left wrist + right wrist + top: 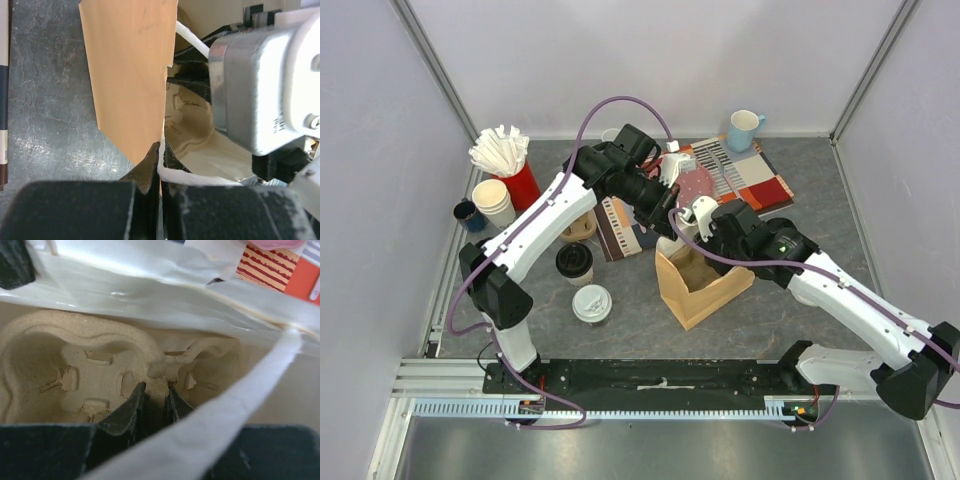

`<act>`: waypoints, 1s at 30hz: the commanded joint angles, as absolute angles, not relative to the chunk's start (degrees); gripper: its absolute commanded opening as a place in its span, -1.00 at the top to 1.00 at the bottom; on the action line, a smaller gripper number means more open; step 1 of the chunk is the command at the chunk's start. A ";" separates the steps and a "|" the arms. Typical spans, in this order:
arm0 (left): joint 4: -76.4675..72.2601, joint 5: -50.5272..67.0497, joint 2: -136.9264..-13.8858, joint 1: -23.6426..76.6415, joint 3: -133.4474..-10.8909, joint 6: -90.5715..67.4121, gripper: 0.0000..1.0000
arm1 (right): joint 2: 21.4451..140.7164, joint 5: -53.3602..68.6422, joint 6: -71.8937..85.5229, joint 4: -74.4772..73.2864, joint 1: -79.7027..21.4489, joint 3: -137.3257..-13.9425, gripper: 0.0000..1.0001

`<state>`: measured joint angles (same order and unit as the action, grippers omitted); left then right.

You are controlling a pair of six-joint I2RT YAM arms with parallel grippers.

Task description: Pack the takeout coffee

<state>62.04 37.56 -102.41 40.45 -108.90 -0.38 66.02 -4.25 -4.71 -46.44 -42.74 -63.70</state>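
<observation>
The takeout coffee stands on the table left of the bag: a cream cup with a black lid (pixel 574 262) and a cup with a white lid (pixel 592 304), both upright and untouched. A brown paper bag (pixel 705 288) stands open in the middle. My left gripper (pixel 160 159) is shut on the bag's wall at its far rim (pixel 669 224). My right gripper (pixel 156 390) reaches down inside the bag (pixel 705 240), shut on the centre ridge of a moulded pulp cup carrier (pixel 75 365). The bag's white handle (pixel 240 405) crosses in front of the right wrist camera.
A red holder of white sticks (pixel 505 160), stacked lidless paper cups (pixel 495 200) and a dark mug (pixel 468 214) sit at back left. A blue mug (pixel 745 128) and striped mats (pixel 750 180) with a pink dish (pixel 697 184) lie behind the bag.
</observation>
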 commanded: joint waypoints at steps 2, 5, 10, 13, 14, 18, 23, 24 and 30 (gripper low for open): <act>57.05 37.36 -102.39 39.37 -110.92 -3.16 0.96 | 69.86 -2.36 -0.98 -39.28 -44.29 -62.93 1.00; 56.25 38.14 -103.01 39.46 -110.92 -3.60 0.96 | 73.30 -5.53 2.19 -41.56 -45.17 -62.15 1.00; 56.07 37.27 -103.01 39.46 -111.44 -3.52 0.95 | 72.34 -9.40 8.06 -45.52 -46.23 -58.19 1.00; 55.90 37.35 -102.66 39.46 -112.15 -3.52 0.96 | 71.02 -12.21 10.02 -46.85 -48.25 -58.36 1.00; 55.81 37.53 -102.48 39.46 -112.67 -3.52 0.96 | 71.45 -12.74 10.19 -46.67 -48.16 -58.19 1.00; 56.25 35.17 -102.83 39.46 -114.25 -2.29 0.95 | 77.33 -13.54 10.63 -48.87 -48.51 -60.29 1.00; 57.48 31.38 -103.80 39.20 -115.49 -0.44 0.96 | 80.33 -11.95 17.39 -42.56 -50.71 -57.31 1.00; 57.13 30.51 -103.62 39.11 -115.58 -0.27 0.96 | 80.24 -13.26 19.75 -41.76 -51.06 -56.96 1.00; 55.20 25.40 -102.75 37.62 -116.46 2.11 0.95 | 81.04 -14.68 22.32 -39.55 -51.24 -54.49 1.00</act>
<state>61.80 27.97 -104.84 38.96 -111.61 -0.62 77.87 -15.64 18.81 -34.61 -50.43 -58.24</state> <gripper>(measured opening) 0.028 0.241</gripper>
